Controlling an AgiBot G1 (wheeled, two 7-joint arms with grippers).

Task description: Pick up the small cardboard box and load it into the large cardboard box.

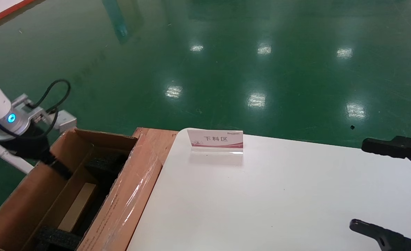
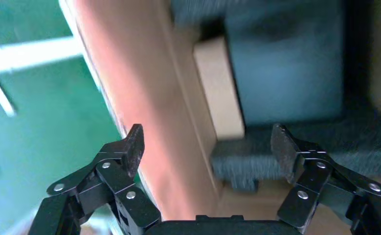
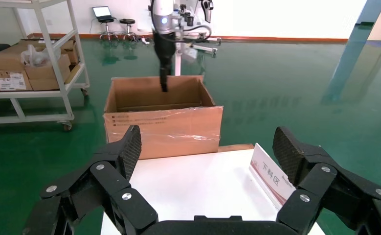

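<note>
Far left: left tool [image 1: 57, 167] reaches down over the far-left wall of the large cardboard box [image 1: 27, 195]. Its wrist view shows the left tool [image 2: 208, 147] with fingers spread wide and nothing between them. One finger [image 2: 132, 147] sits outside the carton wall, the other [image 2: 281, 149] above the black foam insert [image 2: 286, 83].

Inside the carton: the small cardboard box [image 1: 78, 207] lies flat in the slot between foam pieces, pale tan edge up. In the left wrist view the same small cardboard box [image 2: 220, 90] sits just beside the inner wall, apart from both fingers.

The carton's right flap [image 1: 128, 195], with glossy clear tape, leans against the counter [image 1: 261, 202] edge. A reddish wooden board [image 1: 156, 139] shows behind it.

Centre: a small sign card [image 1: 216, 141] stands near the counter's far edge.

Far right: right tool [image 1: 390, 190] hovers over the counter's right end, fingers wide apart, holding nothing. Its wrist view looks across the counter [image 3: 198, 186] toward the carton [image 3: 161, 117].
</note>
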